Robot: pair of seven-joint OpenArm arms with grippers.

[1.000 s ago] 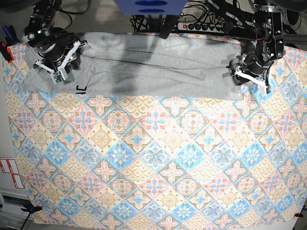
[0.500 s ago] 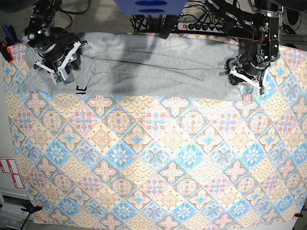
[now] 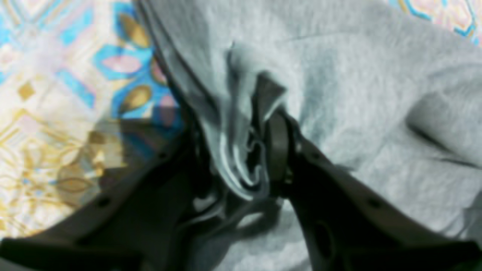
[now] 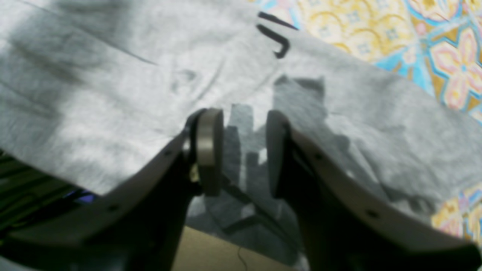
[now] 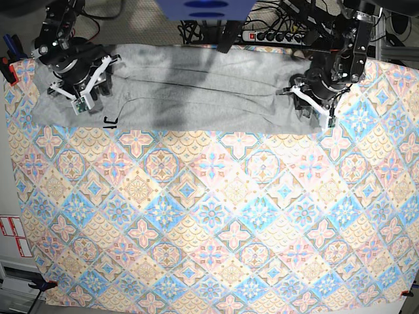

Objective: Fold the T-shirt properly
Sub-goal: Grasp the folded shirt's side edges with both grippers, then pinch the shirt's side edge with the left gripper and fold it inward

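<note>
The grey T-shirt (image 5: 209,91) lies as a long folded band along the table's far edge. A black letter mark (image 5: 109,122) shows at its front left. On the base view's right, my left gripper (image 5: 313,108) sits at the shirt's end. In the left wrist view that gripper (image 3: 241,150) is closing on bunched layers of the T-shirt (image 3: 357,94). My right gripper (image 5: 82,98) hovers over the shirt's other end. In the right wrist view the right gripper (image 4: 243,124) stands open with nothing between its fingers, above the flat T-shirt (image 4: 113,94) near the black mark (image 4: 276,41).
The colourful tile-patterned tablecloth (image 5: 209,216) covers the table in front of the shirt. A power strip (image 5: 275,36) and cables lie behind the far edge. A blue block (image 5: 206,10) overhangs the back middle. Red-and-white labels (image 5: 13,235) sit off the table's left side.
My left gripper has moved inward over the shirt's end, towards the base view's left, and is closing on the cloth. The right arm has not moved.
</note>
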